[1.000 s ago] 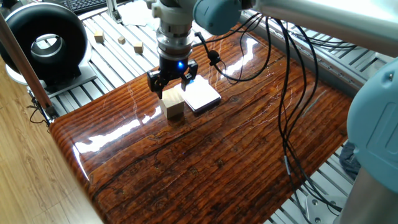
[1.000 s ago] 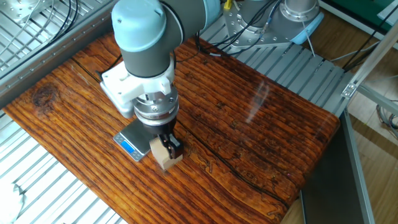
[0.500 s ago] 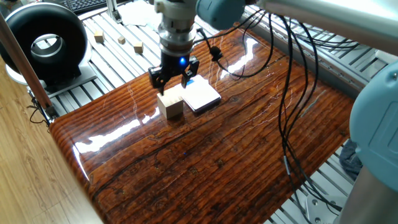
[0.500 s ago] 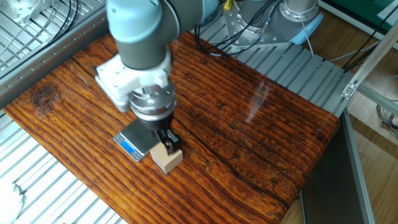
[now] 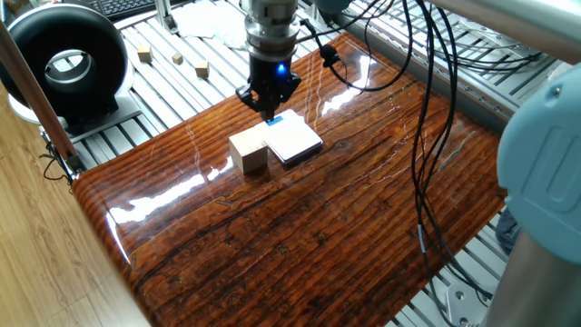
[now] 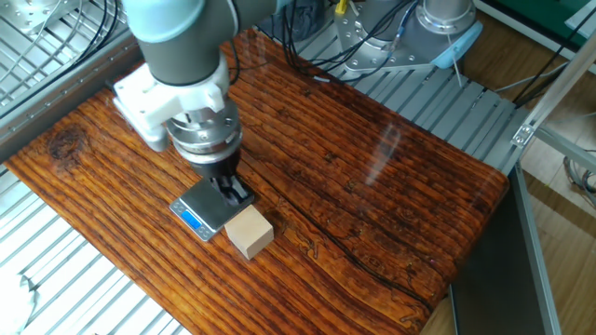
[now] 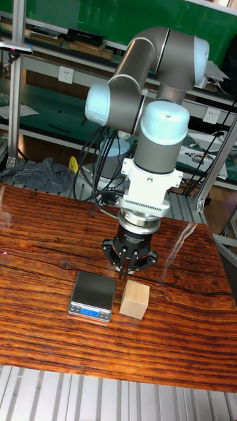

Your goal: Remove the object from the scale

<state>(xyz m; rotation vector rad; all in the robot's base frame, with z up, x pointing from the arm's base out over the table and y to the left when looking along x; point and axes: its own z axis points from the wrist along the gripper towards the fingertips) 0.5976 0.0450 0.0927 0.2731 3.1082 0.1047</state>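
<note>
The object, a light-tan wooden cube, stands on the wooden tabletop, right beside the scale and off its plate. The scale is a thin square with a silver-white top, a blue display at one edge, and nothing on it. My gripper hangs above the scale's far edge, clear of the cube. Its fingers are drawn together with nothing between them.
Three small wooden cubes lie on the slatted metal bench behind the table. A black ring-shaped device stands at the far left. Black cables hang from the arm over the table's right half.
The gripper, open around the cube a second ago, has let it go, risen and drifted back over the scale. Its fingers have come together. The cube stays beside the scale.
</note>
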